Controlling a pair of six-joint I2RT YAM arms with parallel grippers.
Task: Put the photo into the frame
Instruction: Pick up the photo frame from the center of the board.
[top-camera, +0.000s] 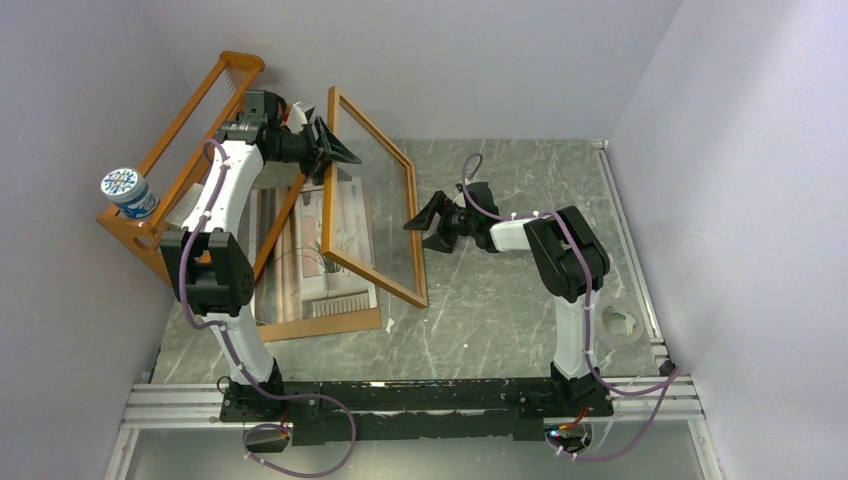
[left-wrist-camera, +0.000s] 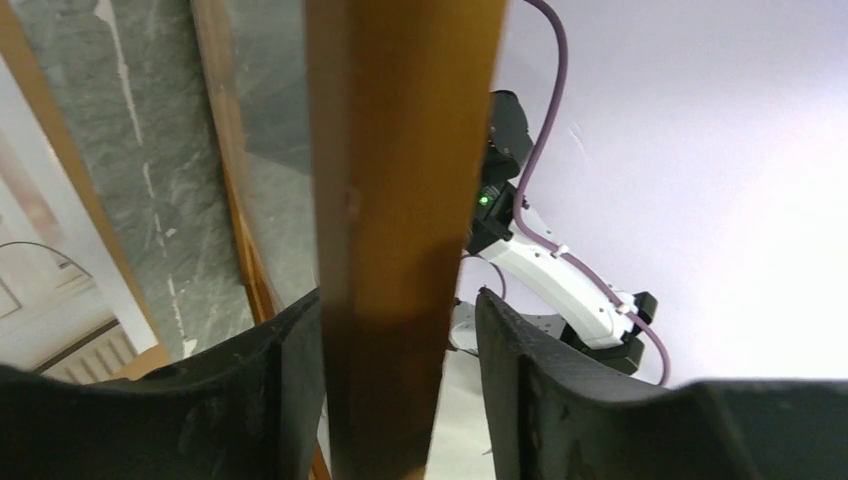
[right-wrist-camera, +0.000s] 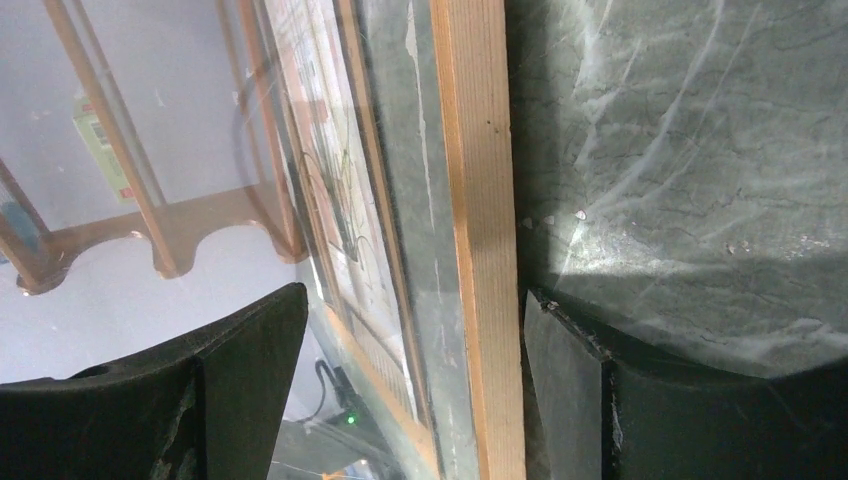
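Left of centre on the table (top-camera: 500, 300): photo (top-camera: 335, 250) lies flat on a brown board (top-camera: 320, 325), just right of the wooden rack (top-camera: 190, 130).
Frame (top-camera: 370, 125): raised and tilted on edge over the photo's right side; can't tell if its near corner touches down.
Your left gripper (top-camera: 340, 150): open around the frame's left rail, toward the far end.
Your right gripper (top-camera: 418, 215): spread wide, straddling the right rail, not gripping it; one finger (right-wrist-camera: 570, 390) just beside the wood, the other well clear.
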